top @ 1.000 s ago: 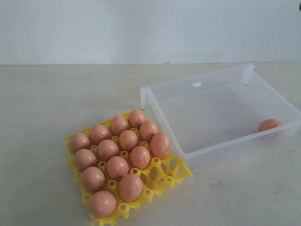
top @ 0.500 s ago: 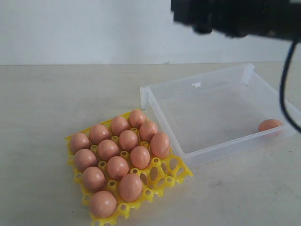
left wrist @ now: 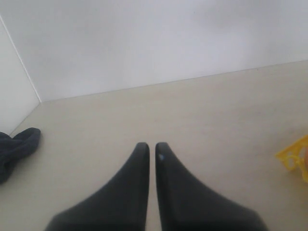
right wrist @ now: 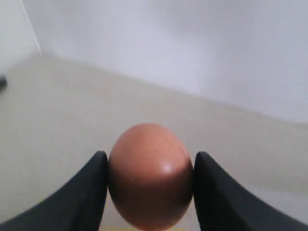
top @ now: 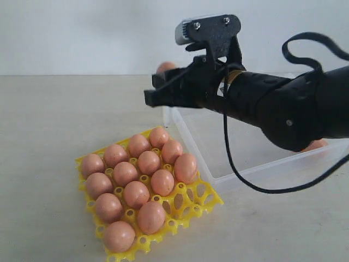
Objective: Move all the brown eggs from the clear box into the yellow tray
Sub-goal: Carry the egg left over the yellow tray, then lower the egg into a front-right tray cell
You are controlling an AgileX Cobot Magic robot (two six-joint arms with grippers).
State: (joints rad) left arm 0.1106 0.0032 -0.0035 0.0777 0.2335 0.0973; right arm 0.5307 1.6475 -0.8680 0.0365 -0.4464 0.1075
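Brown eggs [top: 136, 194] mostly fill the yellow tray [top: 204, 202] near the bench's front edge. One egg [right wrist: 150, 192] hangs aloft near the clear box [top: 180, 128], pinched across its middle by the right gripper [right wrist: 150, 156] (smooth and brittle, so squeeze lightly). Left gripper [left wrist: 152, 147] is nearly closed, empty.

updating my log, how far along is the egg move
Done: fourteen brown eggs sit in the yellow tray. In hand: the right tool grips a fifteenth egg. Left: one egg shows in the clear box, partly behind the arm; free cups remain.
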